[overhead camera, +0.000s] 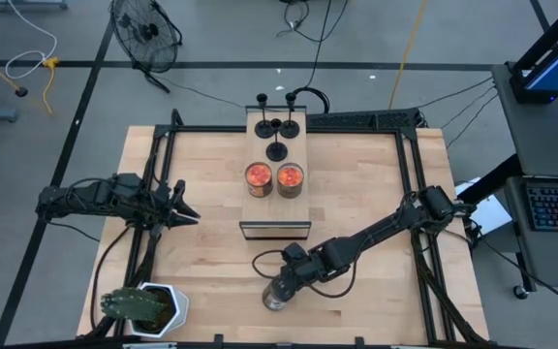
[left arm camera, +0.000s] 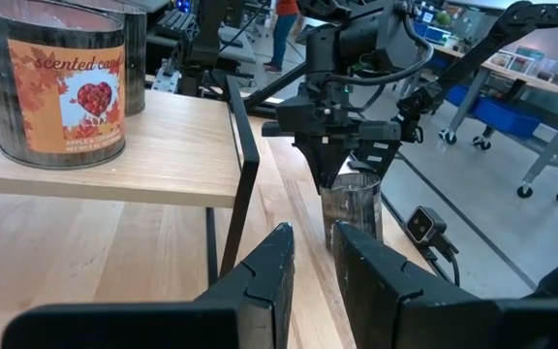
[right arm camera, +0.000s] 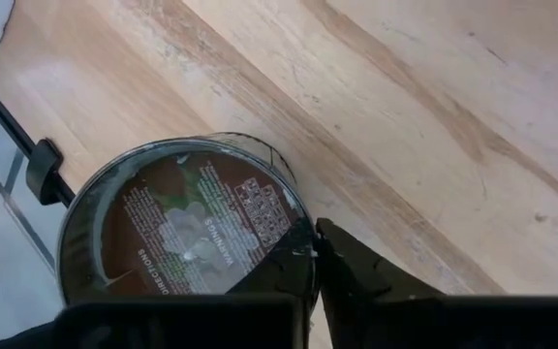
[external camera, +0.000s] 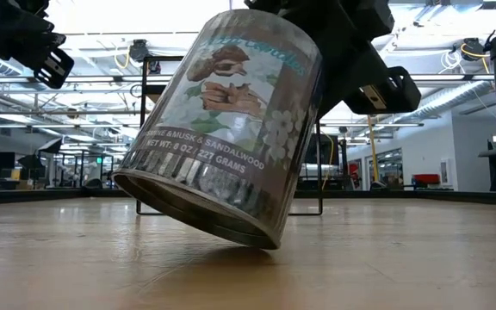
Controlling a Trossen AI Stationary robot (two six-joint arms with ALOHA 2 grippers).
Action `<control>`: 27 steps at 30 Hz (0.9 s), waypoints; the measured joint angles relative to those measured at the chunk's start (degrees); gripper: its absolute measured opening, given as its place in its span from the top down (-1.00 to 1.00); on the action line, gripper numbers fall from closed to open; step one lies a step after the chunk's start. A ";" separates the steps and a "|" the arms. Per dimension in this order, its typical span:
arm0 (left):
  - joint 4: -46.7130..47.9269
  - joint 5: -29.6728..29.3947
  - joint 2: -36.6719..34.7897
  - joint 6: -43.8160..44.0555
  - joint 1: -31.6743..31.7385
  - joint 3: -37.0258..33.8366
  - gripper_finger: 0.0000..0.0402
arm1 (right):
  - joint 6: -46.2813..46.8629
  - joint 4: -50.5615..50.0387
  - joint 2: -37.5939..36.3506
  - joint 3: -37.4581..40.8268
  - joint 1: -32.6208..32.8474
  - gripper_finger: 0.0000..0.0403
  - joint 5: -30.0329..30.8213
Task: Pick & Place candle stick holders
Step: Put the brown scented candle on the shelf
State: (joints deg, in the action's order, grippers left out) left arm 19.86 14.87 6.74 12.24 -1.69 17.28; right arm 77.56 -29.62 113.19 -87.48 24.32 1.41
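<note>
The matte-black candle stick holders (overhead camera: 277, 124) stand by their disc bases at the far end of a raised wooden shelf (overhead camera: 275, 208), behind two tins with orange-red tops (overhead camera: 274, 177). Near the table's front edge, my right gripper (overhead camera: 284, 281) is shut on a shiny silver candle jar (overhead camera: 275, 296) with a printed label (external camera: 222, 120). My left gripper (overhead camera: 190, 215) waits open at the table's left, with nothing between its fingers (left arm camera: 313, 257). My right gripper pinches the silver jar's upper rim (right arm camera: 303, 254) between its two fingers, one over the round top face and one outside the wall. The fingers slant down from above. The jar is tilted, one bottom edge (external camera: 261, 243) on the table and the other side raised.
A white pot with a green plant (overhead camera: 148, 308) sits at the near left corner. A black frame (overhead camera: 410, 145) runs along the table's edges. Bare wood lies between the shelf and the jar, and to the right of both.
</note>
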 joint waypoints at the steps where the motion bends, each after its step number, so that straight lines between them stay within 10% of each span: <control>1: 0.00 0.00 0.00 -0.03 0.00 0.00 0.60 | -0.02 0.04 0.00 0.00 0.00 0.96 0.02; 27: 0.00 0.00 0.00 -0.08 -0.04 0.00 0.60 | 2.34 -2.12 -0.02 -0.07 -0.42 0.99 -1.45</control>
State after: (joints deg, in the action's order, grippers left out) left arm 19.86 14.87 6.74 12.16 -1.74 17.28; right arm 79.90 -31.74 113.16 -87.55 23.90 -0.03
